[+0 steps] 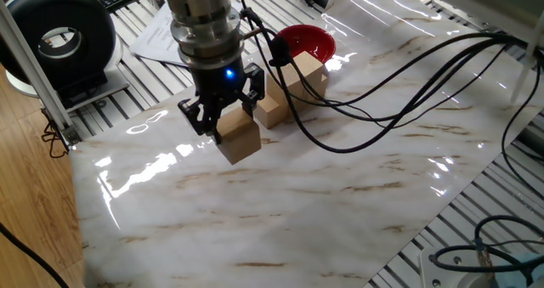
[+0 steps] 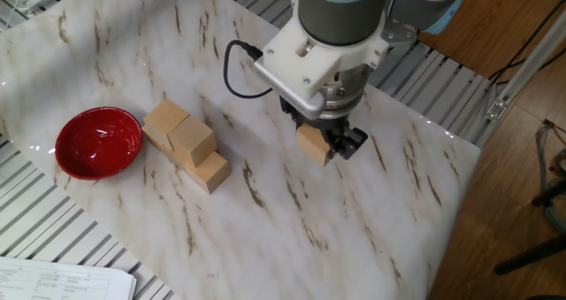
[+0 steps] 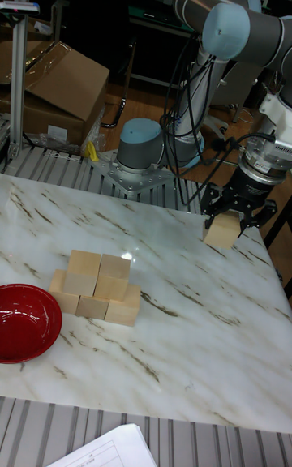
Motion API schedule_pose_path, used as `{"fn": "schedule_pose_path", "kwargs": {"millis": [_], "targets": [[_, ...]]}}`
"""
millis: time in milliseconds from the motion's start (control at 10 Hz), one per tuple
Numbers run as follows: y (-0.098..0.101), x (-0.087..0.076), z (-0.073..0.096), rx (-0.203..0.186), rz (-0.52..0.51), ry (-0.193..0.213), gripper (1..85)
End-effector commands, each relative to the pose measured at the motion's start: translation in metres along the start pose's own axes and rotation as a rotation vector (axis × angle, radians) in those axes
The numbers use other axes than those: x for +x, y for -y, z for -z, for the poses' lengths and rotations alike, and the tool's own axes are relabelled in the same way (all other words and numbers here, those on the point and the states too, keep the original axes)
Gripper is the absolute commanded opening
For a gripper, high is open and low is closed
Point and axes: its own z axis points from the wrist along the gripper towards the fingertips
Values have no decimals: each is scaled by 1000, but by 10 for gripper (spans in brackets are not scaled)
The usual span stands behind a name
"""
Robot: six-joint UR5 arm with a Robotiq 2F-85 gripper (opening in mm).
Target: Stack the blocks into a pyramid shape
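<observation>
Marble-patterned sheeting covers the worktop (image 2: 292, 220), which rests on a ribbed metal frame; wood flooring shows beyond its edges. We see the arm (image 3: 231, 29) reaching down over the sheet with its claw (image 1: 223, 116) (image 2: 320, 139) (image 3: 237, 217) closed narrowly on one block (image 1: 238, 138) (image 2: 312, 145) (image 3: 221, 231). In the tall fixed view this block appears to hang clear of the surface, tilted slightly, with a dark finger on each side. A blue light glows on the claw body in one fixed view.

Well apart from the held block stands the stack (image 2: 184, 145) (image 3: 95, 286) of five tan cubes. In the tall fixed view we count three cubes touching in a bottom row and two resting on them, with the top place open. One fixed view shows only part of the stack (image 1: 292, 86), partly behind the arm's black cables (image 1: 382, 110).

Just beside the stack, at the worktop edge, sits a red bowl (image 1: 304, 42) (image 2: 99, 142) (image 3: 27, 321), apart from the cubes. Sheets of paper (image 1: 166, 31) (image 2: 62, 280) lie on the frame near the bowl. A black round device (image 1: 58, 40) stands off the worktop in one fixed view, and a cardboard box (image 3: 55, 90) lies behind the worktop in the tall fixed view.
</observation>
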Motion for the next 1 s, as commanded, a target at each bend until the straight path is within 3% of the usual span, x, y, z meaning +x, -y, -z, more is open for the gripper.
{"fn": "schedule_pose_path", "kwargs": {"millis": [0, 100, 200, 400, 500, 600, 800, 900], "targets": [[-4, -2, 1, -15, -3, 3, 7], [-5, -5, 1, -16, 9, 15, 7], [-7, -22, 2, -25, 33, 80, 7], [-23, -69, 11, -77, 67, 268, 7], [-26, -86, 16, -93, 49, 335, 7], [-27, -90, 18, -105, 12, 351, 7], [-18, -104, 23, -79, -52, 405, 7], [-12, -103, 22, -59, -60, 401, 7]]}}
